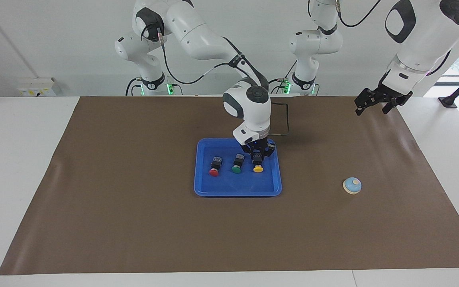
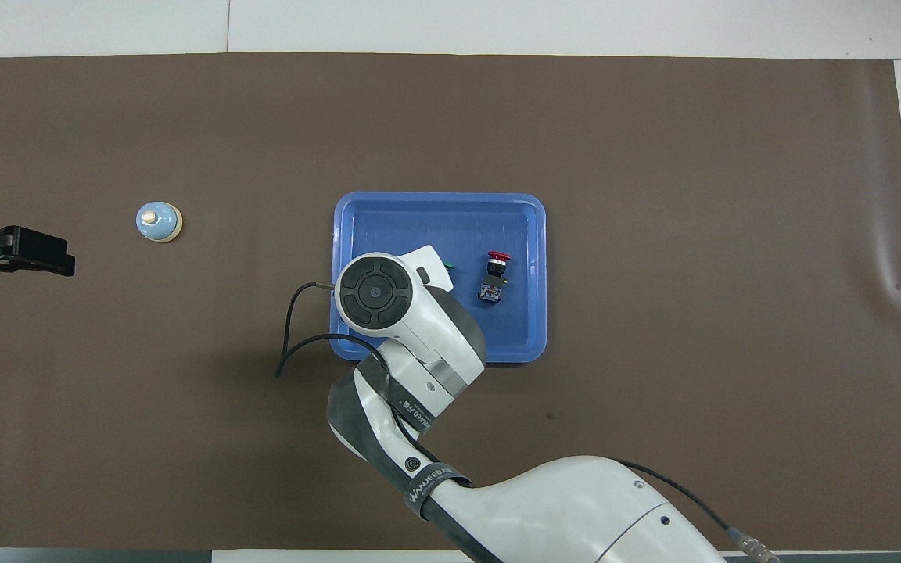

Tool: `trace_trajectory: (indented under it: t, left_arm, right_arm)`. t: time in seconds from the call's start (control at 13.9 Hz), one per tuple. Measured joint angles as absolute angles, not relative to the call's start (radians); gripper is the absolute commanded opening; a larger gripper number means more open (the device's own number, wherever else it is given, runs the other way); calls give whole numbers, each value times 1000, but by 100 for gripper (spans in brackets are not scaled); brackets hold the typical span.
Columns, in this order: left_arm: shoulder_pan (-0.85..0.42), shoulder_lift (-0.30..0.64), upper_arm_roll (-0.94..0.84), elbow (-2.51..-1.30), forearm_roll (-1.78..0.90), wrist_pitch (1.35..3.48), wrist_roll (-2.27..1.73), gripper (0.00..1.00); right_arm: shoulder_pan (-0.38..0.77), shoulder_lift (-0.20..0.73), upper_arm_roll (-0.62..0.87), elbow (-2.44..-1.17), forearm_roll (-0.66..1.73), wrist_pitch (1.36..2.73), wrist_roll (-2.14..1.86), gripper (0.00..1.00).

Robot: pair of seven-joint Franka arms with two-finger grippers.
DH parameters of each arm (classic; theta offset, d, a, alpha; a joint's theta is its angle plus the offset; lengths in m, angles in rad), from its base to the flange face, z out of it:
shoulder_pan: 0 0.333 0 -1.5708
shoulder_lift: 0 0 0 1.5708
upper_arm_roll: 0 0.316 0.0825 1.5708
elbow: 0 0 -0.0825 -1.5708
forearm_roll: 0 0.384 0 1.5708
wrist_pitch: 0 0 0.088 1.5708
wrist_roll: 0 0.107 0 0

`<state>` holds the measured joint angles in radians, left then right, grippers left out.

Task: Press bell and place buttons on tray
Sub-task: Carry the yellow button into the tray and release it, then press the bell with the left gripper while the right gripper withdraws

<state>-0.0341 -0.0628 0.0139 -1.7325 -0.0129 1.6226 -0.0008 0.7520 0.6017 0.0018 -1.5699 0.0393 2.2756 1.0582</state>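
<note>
Bright, even light, soft shadows, both views sharp.
</note>
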Motion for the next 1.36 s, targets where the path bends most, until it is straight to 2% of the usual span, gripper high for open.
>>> trace_trajectory:
  t: [0.36, 0.72, 0.79, 0.86, 0.93, 1.15, 1.36]
  left_arm:
    - [-34, -63, 14, -1733, -13, 1623, -1, 100]
    - [-34, -64, 14, -1733, -13, 1617, -3, 98]
    - [-34, -65, 14, -1732, -13, 1618, -4, 63]
    - [-35, -65, 12, -1733, -13, 1627, -4, 20]
    - [-36, -65, 10, -1733, -13, 1646, -4, 0]
    - [-36, -33, 7, -1741, -13, 1708, -4, 0]
    - [-36, 72, 8, -1742, -13, 1831, -4, 0]
  right_arm:
    - [716, 557, -20, -1433, 39, 2023, 1095, 100]
    - [510, 414, -24, -1390, 40, 1838, 965, 100]
    - [466, 388, -24, -1390, 40, 1808, 908, 100]
    - [424, 365, -24, -1390, 40, 1783, 842, 100]
    - [386, 347, -25, -1390, 40, 1757, 763, 100]
    - [288, 312, -26, -1390, 40, 1698, 534, 100]
    - [190, 279, -27, -1390, 40, 1639, 314, 100]
